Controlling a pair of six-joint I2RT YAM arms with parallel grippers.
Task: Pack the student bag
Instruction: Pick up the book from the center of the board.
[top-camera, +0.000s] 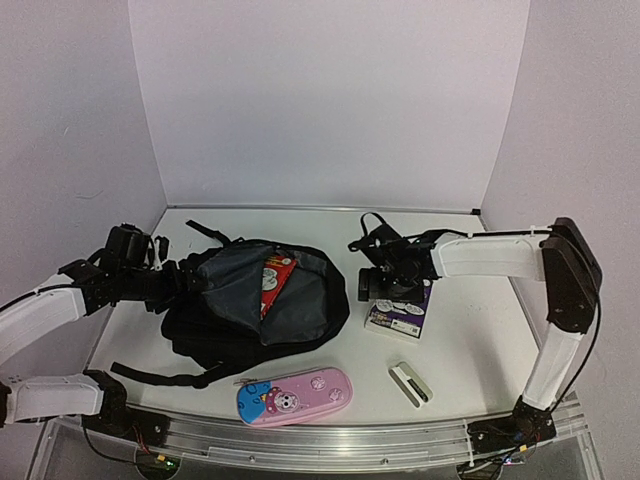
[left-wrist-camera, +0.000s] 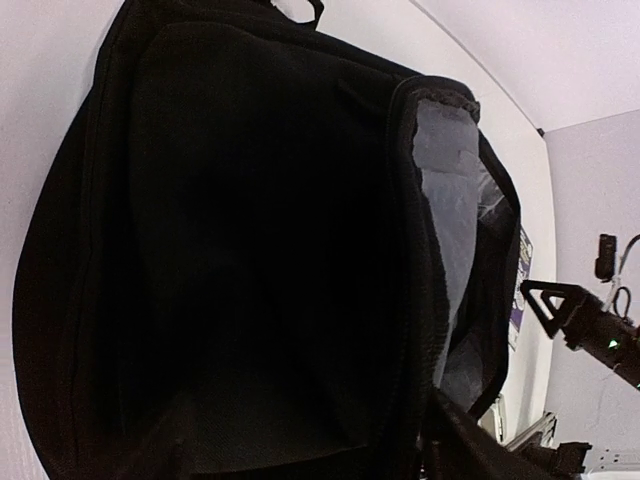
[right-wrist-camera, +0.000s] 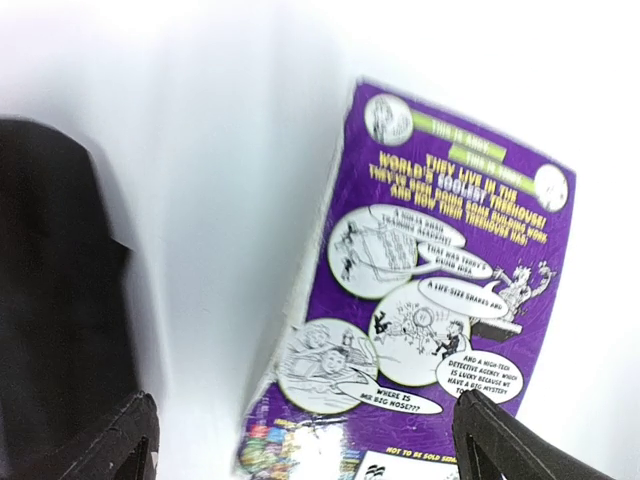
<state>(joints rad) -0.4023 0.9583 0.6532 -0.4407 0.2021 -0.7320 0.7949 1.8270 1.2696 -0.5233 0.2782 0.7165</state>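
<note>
Top external view: white surface (top-camera: 470, 340), pale walls (top-camera: 330, 100), carries open student bag (top-camera: 225, 335) and purple book (top-camera: 400, 318) beneath wide-spread right hand (top-camera: 385, 290); left hand (top-camera: 185, 280) at bag's edge, grip unclear.

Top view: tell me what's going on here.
The left claw is at the open edge of the large black fabric backpack, which holds a red-covered book; whether it grips is unclear. The right claw hangs open over the purple paperback book lying beside the bag. A pink-and-blue pencil case lies nearer the arms.
</note>
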